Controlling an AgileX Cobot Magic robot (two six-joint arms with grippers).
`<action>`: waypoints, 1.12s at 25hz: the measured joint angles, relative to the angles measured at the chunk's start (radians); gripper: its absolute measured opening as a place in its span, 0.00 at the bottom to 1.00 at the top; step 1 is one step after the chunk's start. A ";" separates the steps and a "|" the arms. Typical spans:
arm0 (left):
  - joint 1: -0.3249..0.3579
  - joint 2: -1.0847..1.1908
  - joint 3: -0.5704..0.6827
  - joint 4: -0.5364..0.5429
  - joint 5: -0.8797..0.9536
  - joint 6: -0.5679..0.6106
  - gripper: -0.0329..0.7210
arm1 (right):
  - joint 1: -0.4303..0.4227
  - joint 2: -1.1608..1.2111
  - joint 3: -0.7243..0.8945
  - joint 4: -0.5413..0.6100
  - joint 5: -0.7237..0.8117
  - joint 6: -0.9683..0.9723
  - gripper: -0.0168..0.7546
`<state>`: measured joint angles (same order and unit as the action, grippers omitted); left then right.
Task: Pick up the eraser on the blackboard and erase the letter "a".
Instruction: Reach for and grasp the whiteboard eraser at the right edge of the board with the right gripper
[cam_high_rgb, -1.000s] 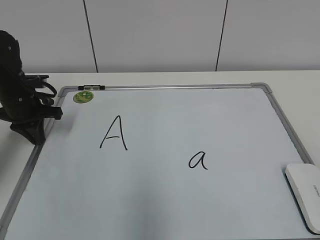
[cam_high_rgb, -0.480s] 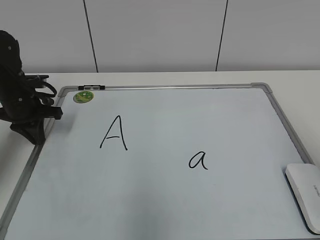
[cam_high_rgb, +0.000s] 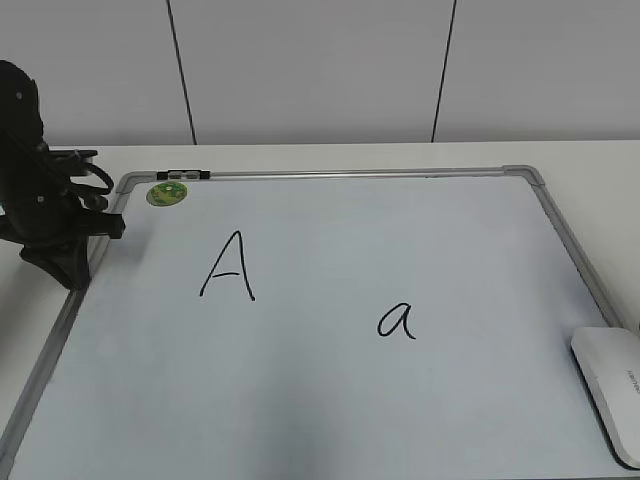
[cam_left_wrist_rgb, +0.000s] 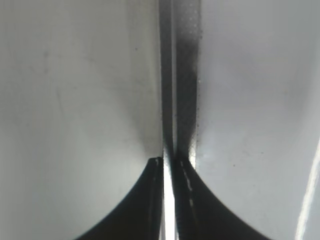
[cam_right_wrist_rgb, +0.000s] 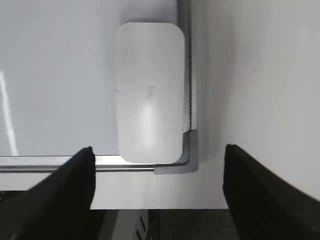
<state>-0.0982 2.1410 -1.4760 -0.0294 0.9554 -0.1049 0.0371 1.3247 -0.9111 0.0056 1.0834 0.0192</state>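
Observation:
The white eraser (cam_high_rgb: 612, 388) lies on the blackboard's (cam_high_rgb: 330, 400) near right corner; it also shows in the right wrist view (cam_right_wrist_rgb: 148, 92), lying along the grey frame. The small letter "a" (cam_high_rgb: 397, 320) is written right of the board's middle. My right gripper (cam_right_wrist_rgb: 158, 152) is open and empty, hovering above the eraser's near end and the corner piece; it is out of the exterior view. My left gripper (cam_high_rgb: 72, 262) is shut and empty, resting at the board's left frame (cam_left_wrist_rgb: 175, 75).
A tall capital "A" (cam_high_rgb: 228, 266) is written left of middle. A round green magnet (cam_high_rgb: 166, 193) sits at the far left corner near a black clip on the top frame. White table surrounds the board; a panelled wall stands behind.

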 joint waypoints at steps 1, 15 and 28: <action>0.000 0.000 0.000 0.000 0.000 0.000 0.08 | 0.000 0.012 0.000 0.002 0.000 -0.002 0.78; 0.000 0.000 0.000 0.000 0.000 0.000 0.08 | 0.000 0.246 -0.007 0.015 -0.112 -0.013 0.90; 0.000 0.000 -0.002 0.000 0.000 0.000 0.08 | 0.000 0.390 -0.016 0.045 -0.211 -0.013 0.89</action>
<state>-0.0982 2.1410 -1.4776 -0.0294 0.9554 -0.1049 0.0371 1.7148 -0.9272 0.0507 0.8723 0.0065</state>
